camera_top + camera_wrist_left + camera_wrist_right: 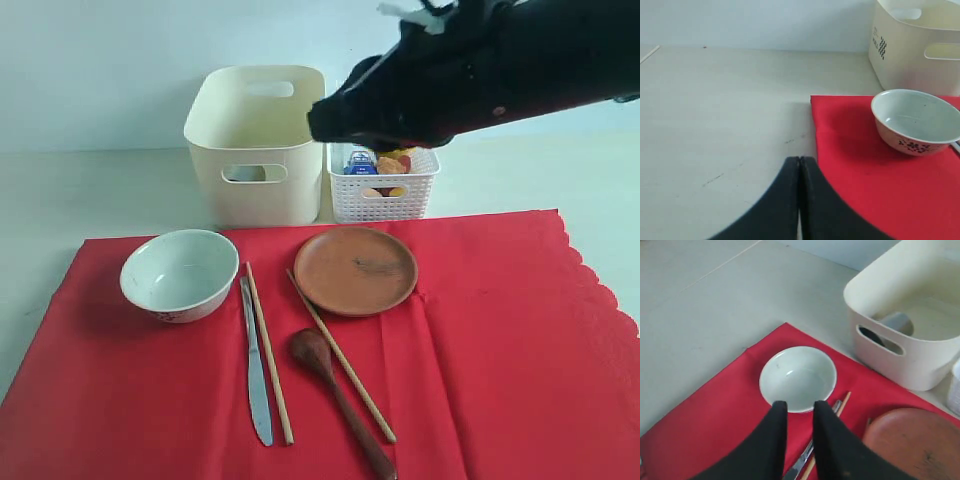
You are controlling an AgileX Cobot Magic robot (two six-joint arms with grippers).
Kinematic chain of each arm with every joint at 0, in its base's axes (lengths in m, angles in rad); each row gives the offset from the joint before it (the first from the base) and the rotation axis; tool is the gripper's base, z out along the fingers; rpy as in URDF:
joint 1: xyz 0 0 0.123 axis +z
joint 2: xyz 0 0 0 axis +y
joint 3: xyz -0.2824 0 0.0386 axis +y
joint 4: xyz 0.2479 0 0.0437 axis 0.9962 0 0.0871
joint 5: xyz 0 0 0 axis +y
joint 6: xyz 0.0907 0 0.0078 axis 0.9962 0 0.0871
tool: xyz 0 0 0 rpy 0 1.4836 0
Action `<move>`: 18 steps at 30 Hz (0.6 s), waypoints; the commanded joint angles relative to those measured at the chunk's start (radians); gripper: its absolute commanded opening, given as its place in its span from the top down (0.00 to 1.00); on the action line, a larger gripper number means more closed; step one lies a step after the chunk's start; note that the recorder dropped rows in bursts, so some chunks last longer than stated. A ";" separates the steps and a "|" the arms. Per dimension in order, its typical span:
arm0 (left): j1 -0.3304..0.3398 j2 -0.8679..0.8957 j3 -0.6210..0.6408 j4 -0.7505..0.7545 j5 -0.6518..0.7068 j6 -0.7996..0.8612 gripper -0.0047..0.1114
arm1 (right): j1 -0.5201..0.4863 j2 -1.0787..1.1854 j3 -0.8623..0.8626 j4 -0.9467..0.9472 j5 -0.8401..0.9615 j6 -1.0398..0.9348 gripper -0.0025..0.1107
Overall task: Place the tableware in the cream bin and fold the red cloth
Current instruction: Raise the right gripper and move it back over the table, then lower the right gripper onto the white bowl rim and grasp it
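On the near part of the red cloth (500,350), spread flat, we see the dark wooden spoon (340,395), the metal knife (256,380) and two wooden chopsticks, one (270,355) just beside the knife, the other (340,360) slanting past the spoon (its far end near the plate's rim). Behind them, also on the cloth, stand the white ceramic bowl (180,273) at left and the round brown plate (355,268) at centre. Beyond the cloth's far edge stands the cream bin (255,190), holding a grey shape we take for the steel cup (897,322), with the white lattice basket (385,195) just beside it. The left gripper (800,165), fingers pressed together, hangs over the bare table (715,125) beside the cloth's left edge. The right gripper (800,405), fingers parted and empty, hovers high at the basket's side of the bin.
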 commanded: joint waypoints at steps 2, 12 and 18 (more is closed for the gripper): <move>0.001 -0.007 0.000 -0.002 -0.008 0.002 0.96 | 0.076 0.052 -0.006 0.030 0.008 -0.106 0.59; 0.001 -0.007 0.000 -0.002 -0.008 0.002 0.96 | 0.172 0.100 -0.006 0.028 0.001 -0.152 0.45; 0.001 -0.007 0.000 -0.002 -0.008 0.002 0.96 | 0.204 0.108 -0.030 0.007 0.035 -0.145 0.45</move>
